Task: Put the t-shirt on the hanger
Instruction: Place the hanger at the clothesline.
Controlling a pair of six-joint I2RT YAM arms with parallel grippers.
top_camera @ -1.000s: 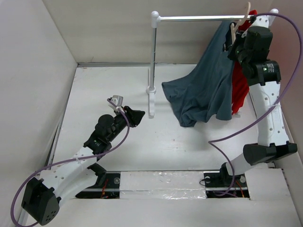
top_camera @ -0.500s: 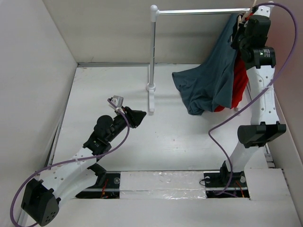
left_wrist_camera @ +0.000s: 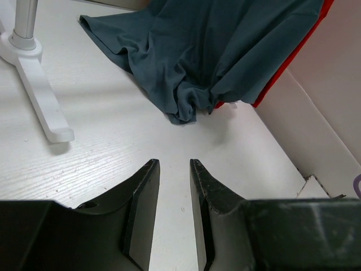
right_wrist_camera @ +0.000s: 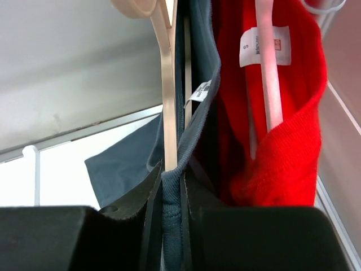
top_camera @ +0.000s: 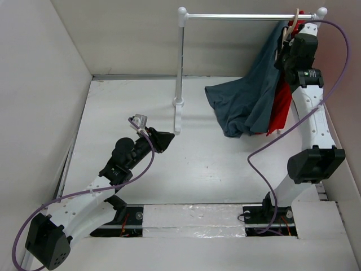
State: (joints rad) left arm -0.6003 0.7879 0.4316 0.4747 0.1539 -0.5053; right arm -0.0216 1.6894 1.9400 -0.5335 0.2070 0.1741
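Right arm is lower than a second ago, holding the plain slate blue-grey fabric t-shirt (top_camera: 248, 101) up by the silver metal rail (top_camera: 237, 17) with white ball ends; the left arm is unchanged. Right gripper (right_wrist_camera: 169, 175) is nearly closed, pinching the t-shirt's collar fabric, and the pale cream curved plastic hanger (right_wrist_camera: 167, 84) runs down into the same pinch. The t-shirt hangs by the rail's right end, its hem bunched on the white table (top_camera: 214, 164), touching a bright red garment (right_wrist_camera: 271, 141). Cannot tell if the hook is over the rail. Left gripper (left_wrist_camera: 172, 169) hovers over the table, jaws slightly apart, holding nothing.
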